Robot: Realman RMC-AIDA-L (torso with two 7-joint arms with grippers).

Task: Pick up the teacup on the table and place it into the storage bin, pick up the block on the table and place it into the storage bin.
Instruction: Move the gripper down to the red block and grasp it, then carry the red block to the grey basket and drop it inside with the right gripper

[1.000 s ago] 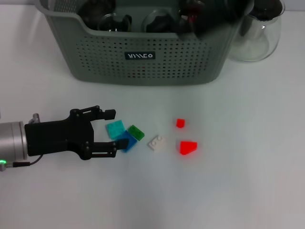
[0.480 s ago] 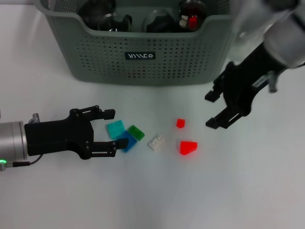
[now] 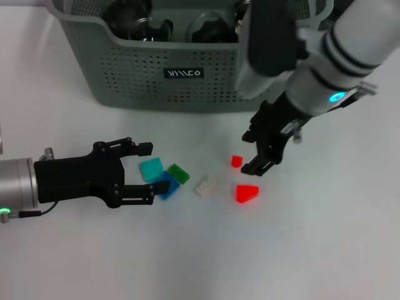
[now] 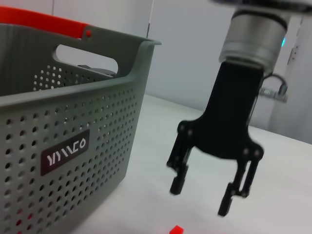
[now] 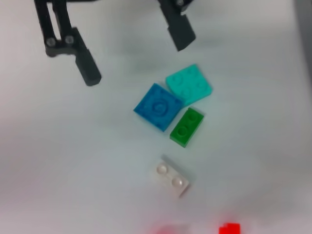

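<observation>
Red blocks [image 3: 236, 161] are lying under the right hand [image 3: 257, 152], fingers apart; it should centre over one. Left hand [image 3: 141, 175], open, is idling beside the blue block [image 3: 166, 185].

The head camera looks steeply down on the white worktop [image 3: 187, 262] from above. The left wrist camera sits low, facing sideways at the grey-green perforated plastic storage bin [image 4: 63, 146]. The right wrist camera looks straight down, close over the small coloured plastic blocks [image 5: 170, 112], also visible from the head.
</observation>
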